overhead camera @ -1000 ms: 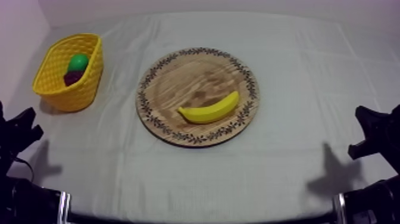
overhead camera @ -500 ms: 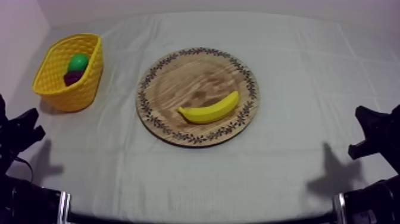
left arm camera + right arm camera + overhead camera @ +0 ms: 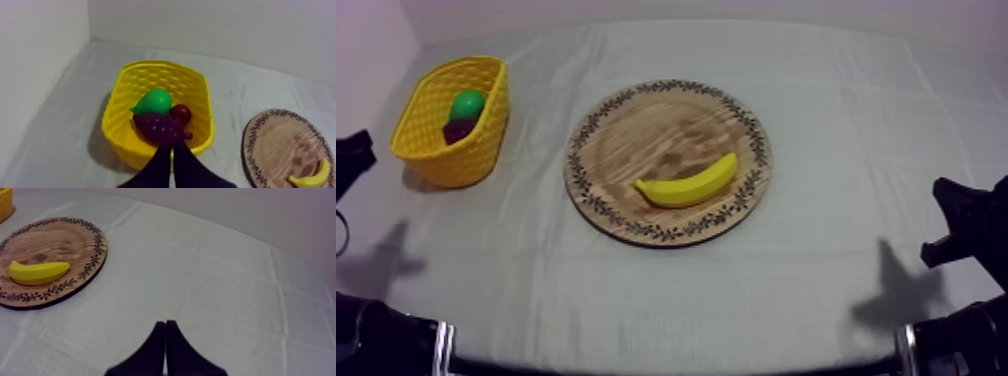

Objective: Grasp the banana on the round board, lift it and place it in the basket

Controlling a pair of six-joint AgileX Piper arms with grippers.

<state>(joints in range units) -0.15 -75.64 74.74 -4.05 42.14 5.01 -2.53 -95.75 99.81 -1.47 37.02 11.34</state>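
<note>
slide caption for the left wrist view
Left gripper, shut, near the basket holding pear, grapes and small red fruit; banana on the board.

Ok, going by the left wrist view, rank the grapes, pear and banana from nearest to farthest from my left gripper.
1. The bunch of grapes, in the yellow basket just ahead of the left gripper.
2. The pear, behind the grapes.
3. The banana, off on the wooden board.

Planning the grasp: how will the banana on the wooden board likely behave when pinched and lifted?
The banana looks smooth and glossy, so it may slip in a pinch. Its curve, lying flat on the board, suggests it would pivot or slide rather than roll if pushed. As a toy, it is probably stiff and light.
</note>
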